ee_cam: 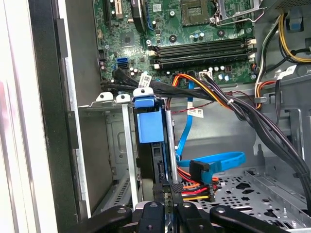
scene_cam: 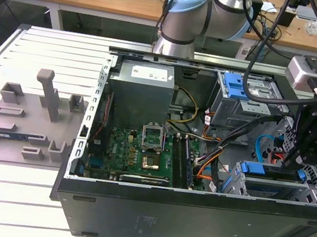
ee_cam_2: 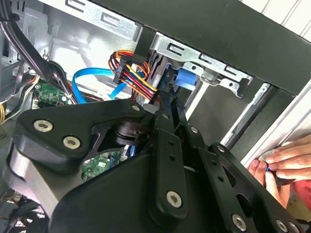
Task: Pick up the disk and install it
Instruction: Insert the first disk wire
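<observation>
The black, angular gripper (scene_cam: 305,153) hangs over the drive cage (scene_cam: 282,188) at the exterior view's right end of the open computer case (scene_cam: 191,216), its matte linkage plates studded with shiny round bolts; its fingers are nearly closed. The disk (ee_cam: 151,131) sits edge-up in a slot of the grey sheet-metal cage, its smooth bright blue plastic bracket (scene_cam: 271,171) showing along the top, directly at the gripper's tips. Beside it lie a flat blue ribbon cable (ee_cam: 214,162) and a bundle of red, yellow and black wires (ee_cam_2: 133,73). The green motherboard (scene_cam: 141,154) carries tiny, unreadable print. A person's two hands hold a small thing at the table's edge.
</observation>
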Robot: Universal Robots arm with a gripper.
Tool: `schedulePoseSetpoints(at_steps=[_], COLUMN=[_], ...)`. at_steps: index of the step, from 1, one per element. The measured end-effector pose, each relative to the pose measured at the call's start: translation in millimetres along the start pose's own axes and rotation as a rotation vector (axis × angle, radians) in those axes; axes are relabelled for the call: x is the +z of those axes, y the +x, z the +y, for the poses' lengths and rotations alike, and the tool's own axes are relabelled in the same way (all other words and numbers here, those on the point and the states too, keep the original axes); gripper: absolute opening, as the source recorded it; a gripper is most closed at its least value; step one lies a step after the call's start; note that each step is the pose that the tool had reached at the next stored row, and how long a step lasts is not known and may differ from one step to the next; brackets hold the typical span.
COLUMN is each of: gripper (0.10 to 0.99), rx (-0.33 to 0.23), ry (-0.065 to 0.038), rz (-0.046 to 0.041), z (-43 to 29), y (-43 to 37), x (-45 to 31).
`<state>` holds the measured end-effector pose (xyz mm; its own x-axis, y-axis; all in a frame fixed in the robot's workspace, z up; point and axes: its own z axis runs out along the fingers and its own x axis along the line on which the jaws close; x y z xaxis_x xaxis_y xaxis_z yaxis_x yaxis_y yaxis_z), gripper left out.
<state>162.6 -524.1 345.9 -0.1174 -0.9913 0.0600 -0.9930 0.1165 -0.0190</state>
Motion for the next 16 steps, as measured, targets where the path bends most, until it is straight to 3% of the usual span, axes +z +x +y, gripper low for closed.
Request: schedulePoseSetpoints(at_steps=[16], gripper=[0.169], rx=[0.0], ry=[0.0], rz=[-0.0002], z=[0.0], y=[-0.4], x=[5.7])
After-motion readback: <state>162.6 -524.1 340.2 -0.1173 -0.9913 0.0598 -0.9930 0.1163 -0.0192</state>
